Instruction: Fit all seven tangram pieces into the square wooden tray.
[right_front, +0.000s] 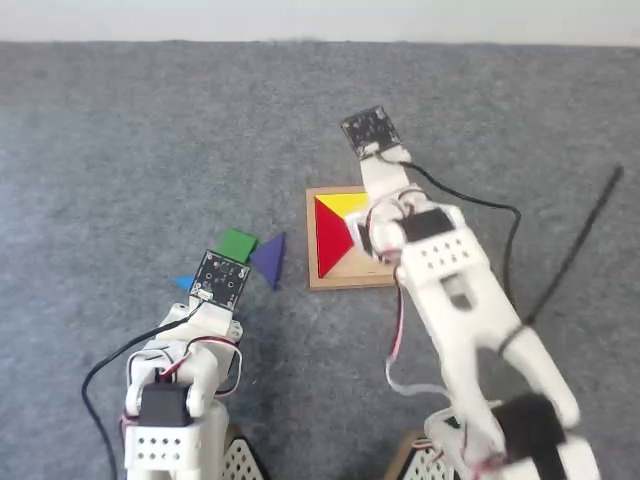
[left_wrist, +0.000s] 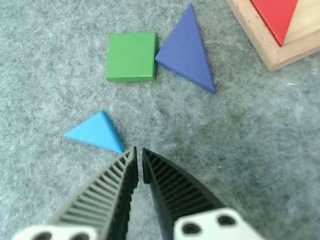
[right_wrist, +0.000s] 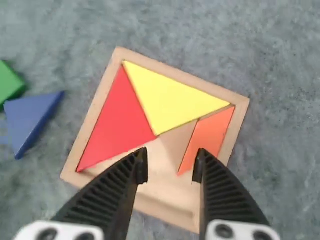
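Note:
The square wooden tray (right_wrist: 165, 202) holds a red triangle (right_wrist: 117, 125), a yellow triangle (right_wrist: 167, 97) and an orange piece (right_wrist: 207, 137). My right gripper (right_wrist: 170, 162) hangs open just above the tray's bare wood, with nothing between its fingers. Left of the tray (right_front: 322, 280) on the carpet lie a green square (left_wrist: 132, 56), a dark blue triangle (left_wrist: 187, 50) touching it, and a small light blue triangle (left_wrist: 96, 132). My left gripper (left_wrist: 139, 152) is shut and empty, its tips right beside the light blue triangle's corner.
Grey carpet covers the whole table. The right arm (right_front: 440, 250) reaches over the tray's right half, and a black cable (right_front: 570, 260) runs off to its right. The left arm (right_front: 185, 380) stands at the front left.

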